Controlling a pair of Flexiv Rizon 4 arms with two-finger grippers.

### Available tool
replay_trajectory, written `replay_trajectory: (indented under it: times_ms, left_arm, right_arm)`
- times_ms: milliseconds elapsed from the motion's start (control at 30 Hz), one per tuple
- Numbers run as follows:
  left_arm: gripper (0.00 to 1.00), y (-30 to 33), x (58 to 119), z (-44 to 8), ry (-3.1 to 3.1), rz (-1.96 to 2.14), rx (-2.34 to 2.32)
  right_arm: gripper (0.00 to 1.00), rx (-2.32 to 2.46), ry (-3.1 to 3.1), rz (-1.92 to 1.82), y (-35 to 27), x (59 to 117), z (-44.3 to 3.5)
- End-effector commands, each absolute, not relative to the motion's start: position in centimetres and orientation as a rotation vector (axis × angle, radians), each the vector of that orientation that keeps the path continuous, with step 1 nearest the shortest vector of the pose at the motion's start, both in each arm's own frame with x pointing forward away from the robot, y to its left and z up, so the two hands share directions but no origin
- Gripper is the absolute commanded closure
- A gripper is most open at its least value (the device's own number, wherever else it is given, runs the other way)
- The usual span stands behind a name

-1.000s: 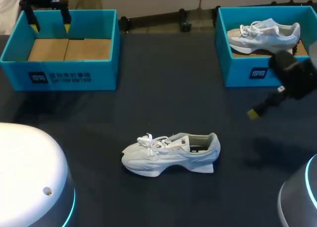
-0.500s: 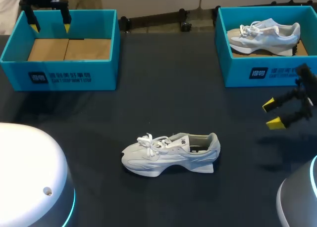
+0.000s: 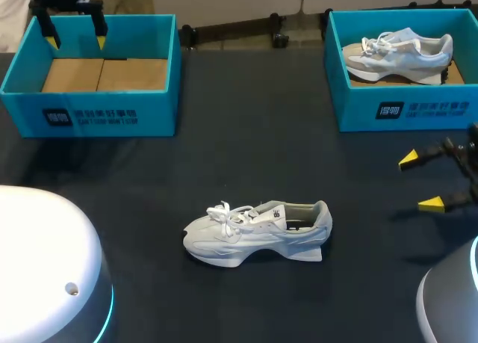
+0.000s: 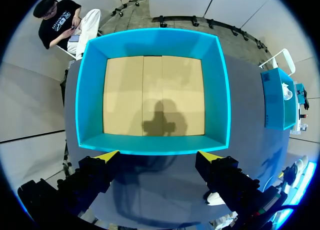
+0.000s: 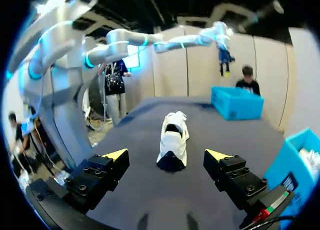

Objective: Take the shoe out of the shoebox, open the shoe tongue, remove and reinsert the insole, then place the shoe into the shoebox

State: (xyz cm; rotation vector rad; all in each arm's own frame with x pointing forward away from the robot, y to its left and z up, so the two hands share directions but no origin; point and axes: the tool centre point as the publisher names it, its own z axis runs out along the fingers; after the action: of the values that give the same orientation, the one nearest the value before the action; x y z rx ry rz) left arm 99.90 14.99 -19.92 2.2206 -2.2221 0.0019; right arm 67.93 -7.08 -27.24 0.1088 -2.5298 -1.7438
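In the head view, the white shoe [image 3: 258, 231] stands on its sole in the middle of the table [image 3: 246, 149], outside the 2 boxes. In the left wrist view, the left gripper [image 4: 157, 157] hangs released over the empty left shoebox [image 4: 152, 144], probably parked out of the way. In the right wrist view, the right gripper [image 5: 166, 154] is spread wide, holds nothing, and faces the white shoe's heel, I think to line up for the tongue.
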Motion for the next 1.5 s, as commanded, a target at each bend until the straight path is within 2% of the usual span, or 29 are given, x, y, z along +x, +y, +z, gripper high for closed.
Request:
replay_trajectory:
  times_ms: [33, 500, 933, 1500]
  left_arm:
    - [0.00, 15.0, 99.9, -20.0, -2.222, 0.001, 2.221]
    - [0.00, 15.0, 99.9, -20.0, -2.222, 0.001, 2.221]
    - [0.00, 15.0, 99.9, -20.0, -2.222, 0.001, 2.221]
    - [0.00, 15.0, 99.9, -20.0, -2.222, 0.001, 2.221]
  right_arm:
    - [0.00, 0.092, -2.549, -1.758, -7.0, 67.2, -27.4]
    - [0.00, -0.049, -2.644, -1.879, -6.2, 66.8, -29.2]
    - [0.00, -0.098, -2.527, -1.979, -3.5, 67.3, -34.6]
    - [0.00, -0.079, -2.429, -2.083, -1.2, 68.8, -38.6]
